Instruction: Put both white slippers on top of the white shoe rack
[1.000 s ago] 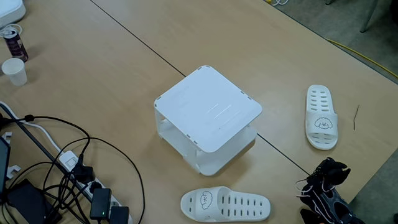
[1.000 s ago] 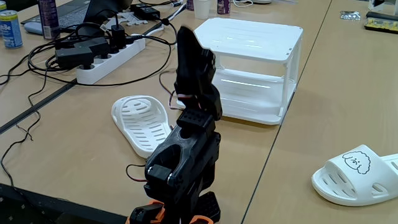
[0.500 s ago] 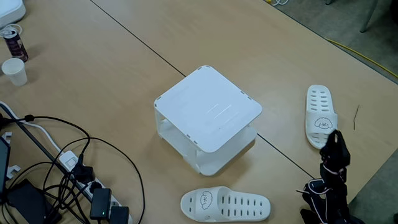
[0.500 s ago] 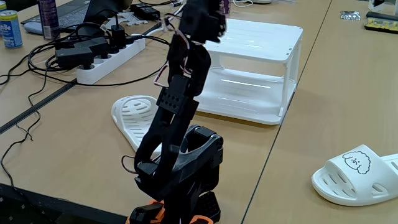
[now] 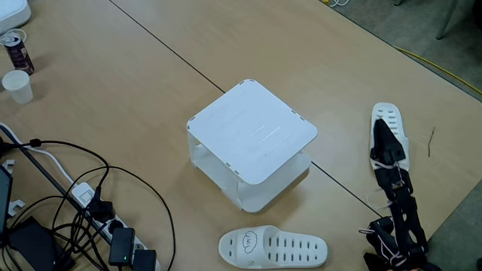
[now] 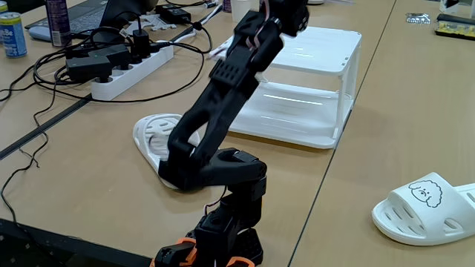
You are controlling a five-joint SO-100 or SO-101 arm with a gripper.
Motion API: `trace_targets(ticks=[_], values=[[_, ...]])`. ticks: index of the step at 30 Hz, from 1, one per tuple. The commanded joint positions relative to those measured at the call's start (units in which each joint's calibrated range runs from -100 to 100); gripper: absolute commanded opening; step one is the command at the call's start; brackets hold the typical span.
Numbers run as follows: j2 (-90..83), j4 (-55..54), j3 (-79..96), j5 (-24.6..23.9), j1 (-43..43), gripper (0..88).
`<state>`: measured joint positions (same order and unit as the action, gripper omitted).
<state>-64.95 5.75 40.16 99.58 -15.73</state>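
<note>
The white shoe rack (image 5: pixel 252 139) stands mid-table with nothing on its flat top, and the side fixed view shows its two tiers (image 6: pixel 304 81). One white slipper (image 5: pixel 273 248) lies flat near the front edge; in the side view this slipper (image 6: pixel 159 137) sits partly behind the arm. The other slipper (image 5: pixel 390 114) lies at the right, overlapped in the picture by my black arm; seen from the side, it (image 6: pixel 427 208) rests on the table far below the gripper. My gripper (image 5: pixel 380 132) is stretched out high in the air (image 6: pixel 286 11), cut by the frame's top edge. Nothing shows in it, and its jaws are unclear.
Power strips and tangled cables (image 5: pixel 90 218) crowd the left side (image 6: pixel 126 63). A paper cup (image 5: pixel 16 85) and a can (image 5: pixel 16 51) stand at the far left, and a blue can (image 6: pixel 9 33) is in the side view. The table edge and floor run along the right (image 5: pixel 452 68).
The arm has unfolded from a tucked pose at its base, rising and stretching out over the table. Both slippers and the rack stayed put.
</note>
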Motion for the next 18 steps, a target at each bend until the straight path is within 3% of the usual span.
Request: trace_targets(ticks=[1, 6, 11, 14, 18], values=[[10.38, 0.2, -11.61, 0.42, -0.31, 0.8], [11.73, 1.41, -12.69, 0.42, -0.14, 0.8], [8.7, 15.99, -10.8, 0.42, 0.27, 0.8], [4.83, 22.2, -5.38, 0.42, 0.19, 0.8], [-1.98, 22.72, 6.52, 0.42, 0.27, 0.8]])
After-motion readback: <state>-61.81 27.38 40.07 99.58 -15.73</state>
